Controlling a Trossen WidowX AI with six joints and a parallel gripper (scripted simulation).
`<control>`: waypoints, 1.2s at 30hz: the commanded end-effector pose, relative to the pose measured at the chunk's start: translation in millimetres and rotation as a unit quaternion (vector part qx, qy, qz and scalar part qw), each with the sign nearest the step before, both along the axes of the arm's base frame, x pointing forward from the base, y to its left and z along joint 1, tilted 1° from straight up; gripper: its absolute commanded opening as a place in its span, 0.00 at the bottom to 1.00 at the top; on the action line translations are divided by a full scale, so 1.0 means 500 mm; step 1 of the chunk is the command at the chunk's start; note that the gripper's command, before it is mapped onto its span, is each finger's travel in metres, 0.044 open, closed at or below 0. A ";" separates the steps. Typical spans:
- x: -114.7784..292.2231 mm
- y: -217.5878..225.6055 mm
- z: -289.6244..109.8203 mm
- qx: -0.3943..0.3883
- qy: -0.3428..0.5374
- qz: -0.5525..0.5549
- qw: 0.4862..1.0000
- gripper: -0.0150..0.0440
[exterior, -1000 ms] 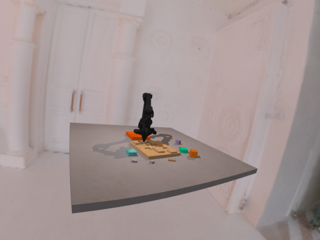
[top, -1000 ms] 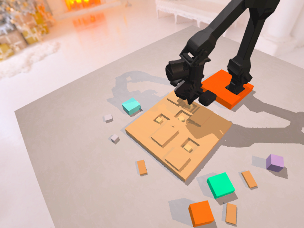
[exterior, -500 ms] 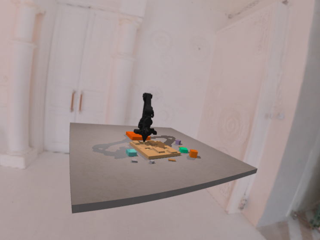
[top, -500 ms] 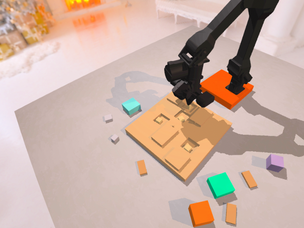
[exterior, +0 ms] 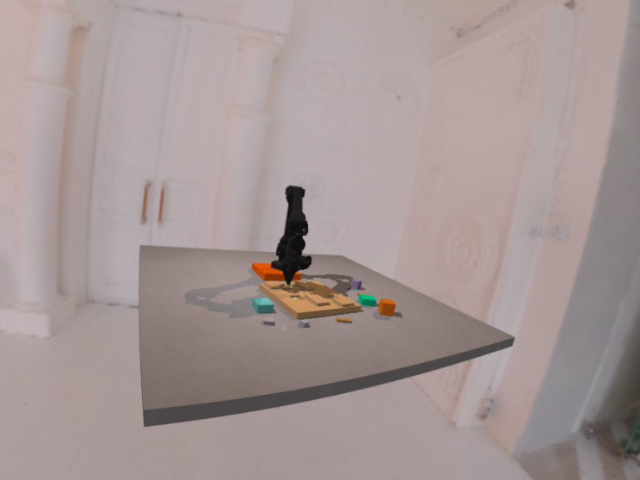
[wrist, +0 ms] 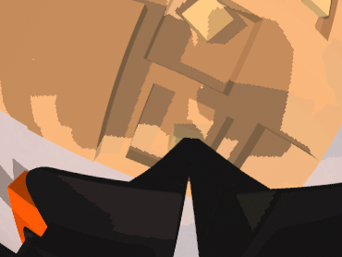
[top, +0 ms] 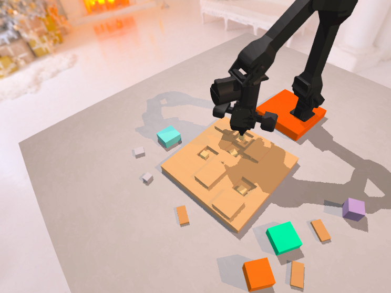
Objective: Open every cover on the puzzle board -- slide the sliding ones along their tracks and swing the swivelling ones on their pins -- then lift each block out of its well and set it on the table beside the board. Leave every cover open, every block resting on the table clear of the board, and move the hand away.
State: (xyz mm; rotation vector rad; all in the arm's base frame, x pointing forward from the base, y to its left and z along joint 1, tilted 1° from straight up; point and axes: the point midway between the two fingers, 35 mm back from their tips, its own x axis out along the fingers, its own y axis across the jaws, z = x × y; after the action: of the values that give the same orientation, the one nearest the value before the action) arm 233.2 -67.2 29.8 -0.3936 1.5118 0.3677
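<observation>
The wooden puzzle board [top: 176, 165] [exterior: 304, 311] lies on the table. Its raised covers, one in the middle [top: 209, 174], one near the front [top: 227, 205] and one in shadow [top: 258, 150], lie beside uncovered wells. Pale blocks sit in the left well [top: 204, 154], the middle well [top: 233, 152] [wrist: 207, 19] and the front well [top: 242, 189]. Another pale block [top: 241, 137] [wrist: 184, 131] is in the far well, partly hidden by the fingertips. My gripper [top: 242, 133] [exterior: 288, 282] [wrist: 189, 145] is shut and empty, pointing down at that block; contact cannot be told.
The orange arm base [top: 274, 110] [exterior: 268, 273] is behind the board. A teal block [top: 168, 136] [exterior: 262, 304] and two small grey blocks lie left. A green block [top: 283, 238], an orange block [top: 258, 274], a purple block [top: 353, 209] and flat orange pieces lie around the near and right sides.
</observation>
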 end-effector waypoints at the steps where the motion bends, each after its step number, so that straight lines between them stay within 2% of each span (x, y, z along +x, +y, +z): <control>1: -0.003 -0.001 -0.015 -0.001 0.017 0.344 0.939 0.25; 7: 0.000 -0.003 -0.015 -0.004 0.017 0.539 0.842 0.25; 14: 0.002 -0.005 -0.015 -0.006 0.016 0.675 0.737 0.25; 21: 0.005 -0.009 -0.015 -0.008 0.015 0.791 0.611 0.25; 24: 0.006 -0.009 -0.015 -0.008 0.015 0.763 0.646 0.25; 26: 0.006 -0.010 -0.015 -0.007 0.016 0.718 0.696 0.25; 27: 0.008 -0.005 0.001 -0.018 0.005 0.598 0.801 0.25; 36: 0.002 0.008 -0.012 -0.009 0.012 0.532 0.847 0.25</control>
State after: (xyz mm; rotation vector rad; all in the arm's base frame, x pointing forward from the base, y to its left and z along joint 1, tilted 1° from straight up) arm 238.7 -67.5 30.2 -1.3154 1.1417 1.2584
